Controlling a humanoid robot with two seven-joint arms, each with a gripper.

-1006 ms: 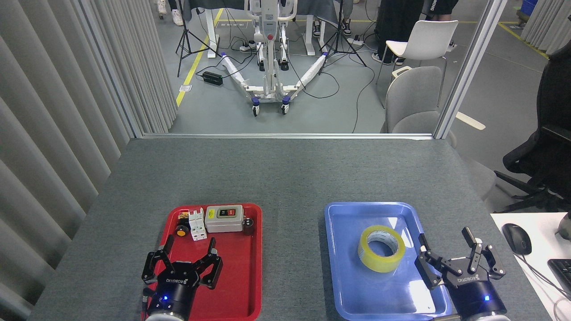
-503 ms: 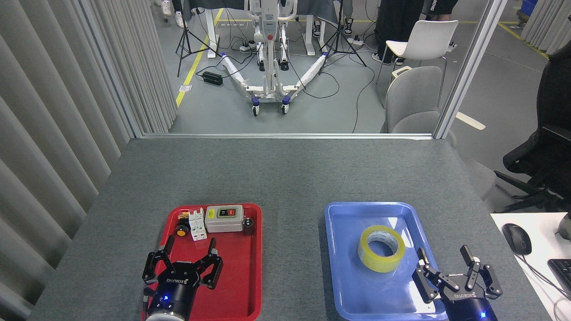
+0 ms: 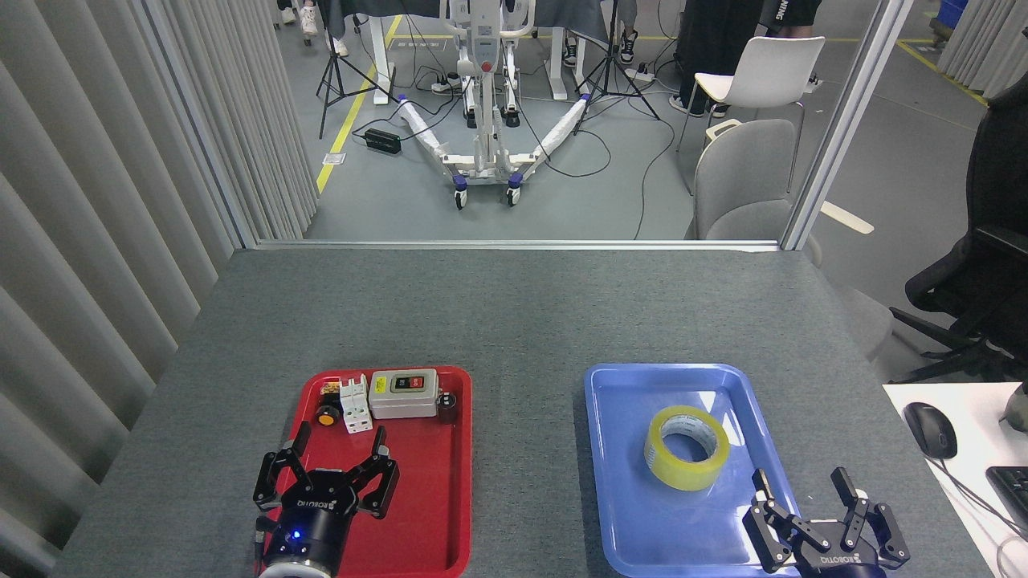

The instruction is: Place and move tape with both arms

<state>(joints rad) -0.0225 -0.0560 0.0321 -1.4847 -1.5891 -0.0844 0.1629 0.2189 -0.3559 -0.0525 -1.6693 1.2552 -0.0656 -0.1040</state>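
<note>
Low, both arms: left fingers splayed over the red tray, right fingers spread, seemingly empty, beside the tape.

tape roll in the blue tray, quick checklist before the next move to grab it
1. Tape lying flat in the blue tray: ok.
2. Nothing else in that tray crowding the roll: ok.
3. Right gripper open: ok.
4. Right gripper over the tape: not ok, it sits apart, near the tray's front right corner.
5. Left gripper open and empty, over the red tray: ok.
</note>
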